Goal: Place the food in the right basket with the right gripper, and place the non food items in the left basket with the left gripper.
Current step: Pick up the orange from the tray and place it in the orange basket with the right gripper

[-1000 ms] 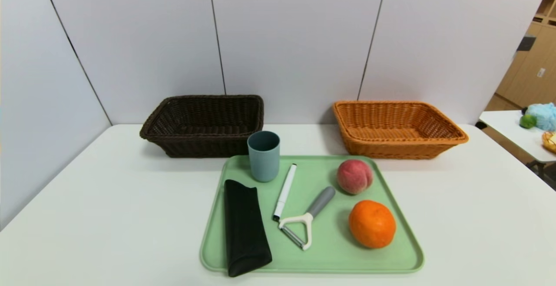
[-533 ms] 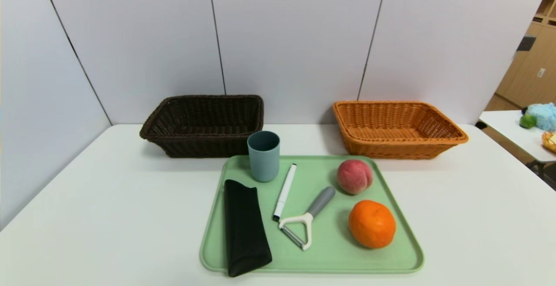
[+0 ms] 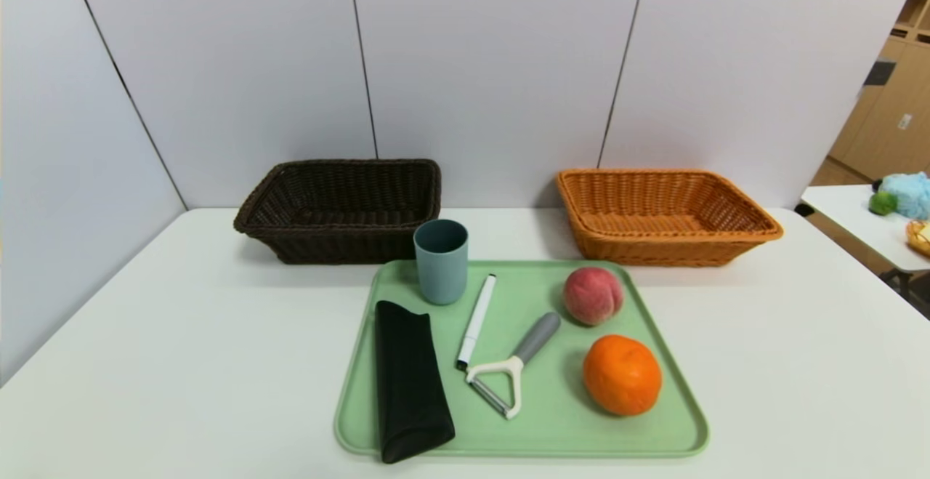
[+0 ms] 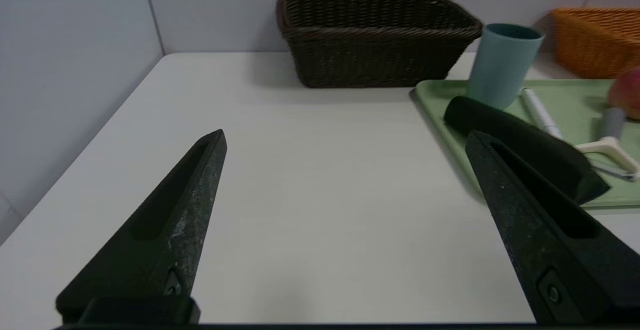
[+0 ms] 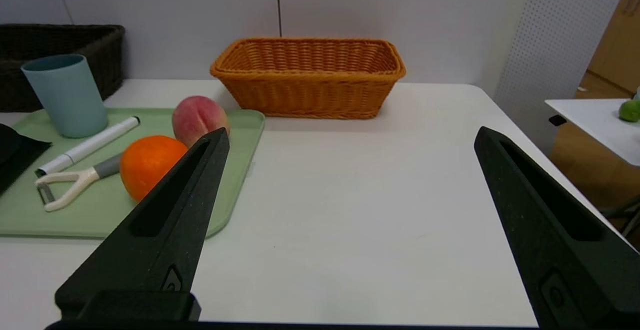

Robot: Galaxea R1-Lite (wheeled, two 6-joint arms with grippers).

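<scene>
On a green tray (image 3: 654, 432) lie an orange (image 3: 623, 375), a peach (image 3: 593, 295), a blue-grey cup (image 3: 441, 261), a white marker (image 3: 477, 320), a Y-peeler (image 3: 511, 366) and a black pouch (image 3: 408, 381). The dark brown basket (image 3: 341, 208) stands behind the tray to the left, the orange-tan basket (image 3: 662, 214) to the right; both are empty. My left gripper (image 4: 345, 137) is open over bare table left of the tray. My right gripper (image 5: 351, 134) is open over bare table right of the tray. Neither gripper shows in the head view.
The white table (image 3: 182, 333) ends at grey wall panels (image 3: 479, 65) behind the baskets. A second table (image 3: 864, 221) with a green fruit and a blue thing stands off to the right.
</scene>
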